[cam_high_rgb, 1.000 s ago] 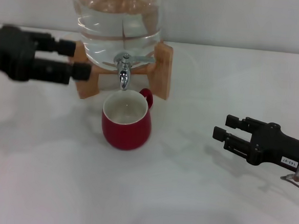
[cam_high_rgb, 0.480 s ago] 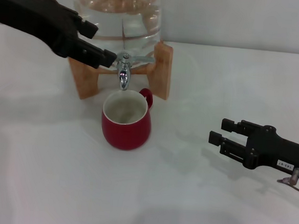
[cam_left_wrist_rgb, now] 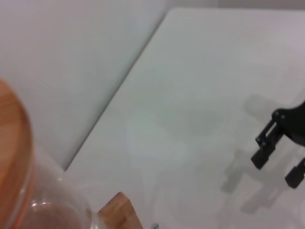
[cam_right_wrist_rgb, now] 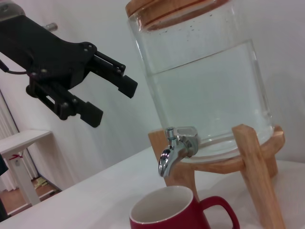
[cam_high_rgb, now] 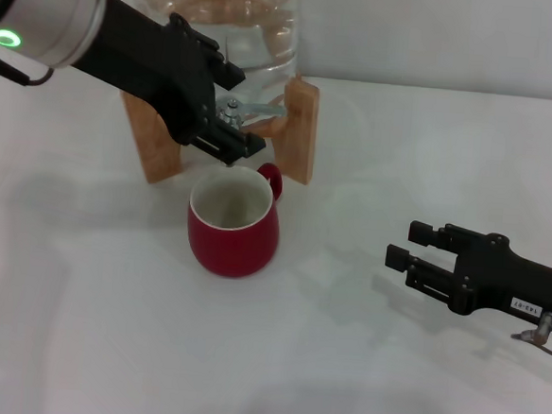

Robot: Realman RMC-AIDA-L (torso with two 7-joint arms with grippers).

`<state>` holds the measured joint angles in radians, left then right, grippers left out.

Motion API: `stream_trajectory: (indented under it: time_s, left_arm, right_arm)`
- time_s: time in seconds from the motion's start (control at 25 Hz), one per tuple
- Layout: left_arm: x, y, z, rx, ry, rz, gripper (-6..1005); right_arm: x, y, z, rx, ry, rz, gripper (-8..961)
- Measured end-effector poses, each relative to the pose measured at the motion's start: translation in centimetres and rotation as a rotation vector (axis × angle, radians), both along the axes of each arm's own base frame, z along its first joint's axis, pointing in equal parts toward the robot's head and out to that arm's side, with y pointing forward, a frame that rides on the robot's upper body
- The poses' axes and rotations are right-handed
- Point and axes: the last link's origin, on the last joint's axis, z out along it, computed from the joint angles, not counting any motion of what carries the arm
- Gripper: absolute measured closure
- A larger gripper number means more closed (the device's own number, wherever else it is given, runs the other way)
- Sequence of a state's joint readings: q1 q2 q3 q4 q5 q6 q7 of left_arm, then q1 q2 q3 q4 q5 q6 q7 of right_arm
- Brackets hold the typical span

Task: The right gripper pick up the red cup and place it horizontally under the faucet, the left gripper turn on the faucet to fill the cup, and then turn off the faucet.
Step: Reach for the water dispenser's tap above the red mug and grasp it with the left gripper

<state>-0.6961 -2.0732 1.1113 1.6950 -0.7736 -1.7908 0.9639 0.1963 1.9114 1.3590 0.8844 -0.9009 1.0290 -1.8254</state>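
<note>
With my left gripper (cam_high_rgb: 233,119) spread open at the faucet (cam_high_rgb: 232,107) above the red cup (cam_high_rgb: 232,220), I should nudge only its thin lever.

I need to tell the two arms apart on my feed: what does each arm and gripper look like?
The left gripper is a black two-fingered claw with a thin black cable, on a white arm carrying a black band and a green ring light. The right gripper is also a black two-fingered claw, marked by a small white text label near its wrist.

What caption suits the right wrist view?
Open left gripper nears the faucet on the water jar, red cup waiting below.
</note>
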Motion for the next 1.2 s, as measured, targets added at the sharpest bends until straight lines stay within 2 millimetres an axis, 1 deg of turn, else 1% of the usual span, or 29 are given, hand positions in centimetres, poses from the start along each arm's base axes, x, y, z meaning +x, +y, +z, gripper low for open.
stream_trajectory:
  time_s: [0.2, 0.4, 0.76, 0.96, 1.2]
  left_arm:
    - [0.3, 0.2, -1.2, 0.0, 0.1, -0.053, 255]
    - [0.5, 0.7, -2.7, 0.041, 0.204, -0.1, 256]
    - [1.6, 1.1, -4.0, 0.07, 0.229, -0.191, 257]
    - [1.4, 1.6, -4.6, 0.063, 0.239, -0.195, 257]
    - [1.5, 2.2, -4.7, 0.074, 0.226, -0.183, 258]
  right_arm:
    - [0.0, 0.0, 0.1, 0.001, -0.001, 0.0, 426]
    - [0.0, 0.1, 0.1, 0.002, -0.001, 0.0, 426]
    - [0.0, 0.1, 0.1, 0.002, -0.001, 0.0, 426]
    - [0.1, 0.2, 0.3, 0.01, 0.001, -0.003, 426]
    - [0.0, 0.3, 0.3, 0.009, 0.001, -0.002, 426]
